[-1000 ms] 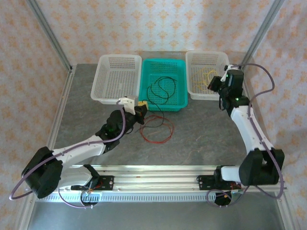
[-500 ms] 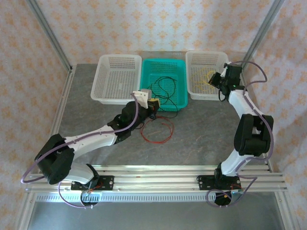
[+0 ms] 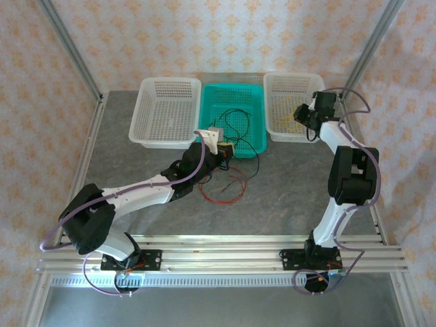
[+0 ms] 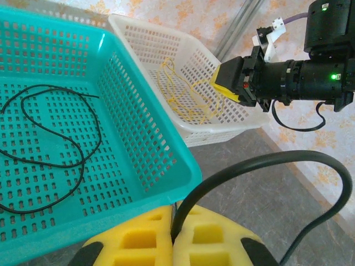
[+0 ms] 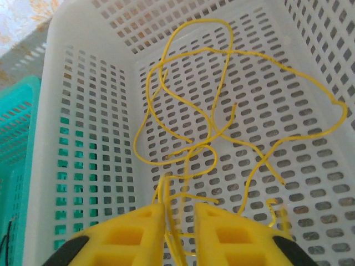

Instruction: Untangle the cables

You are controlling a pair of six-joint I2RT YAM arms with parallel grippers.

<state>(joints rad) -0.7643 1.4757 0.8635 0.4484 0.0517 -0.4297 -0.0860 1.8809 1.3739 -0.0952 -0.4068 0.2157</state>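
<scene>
Clad in white along the links of the left arm [image 3: 136,194] and right arm [image 3: 347,163], black at the joint housings. Strung with purple cables [image 3: 199,155]. Tipped at the left gripper [image 4: 173,215] with yellow pads [image 4: 138,241] moulded with square recesses. Marked by a small green light [image 4: 333,77] on the right wrist's black barrel, at two o'clock in the left wrist view.

The top camera hangs high behind my arm bases [image 3: 136,260], looking forward and down from afar over the whole bench [image 3: 286,197]. My left wrist camera sits low and close over my left hand [image 4: 173,235], facing across the teal basket [image 4: 138,149] toward the white basket [image 4: 216,128] and my right hand [image 4: 226,83]. My right wrist camera stares down at close range into that same white basket, which all three views share.
</scene>
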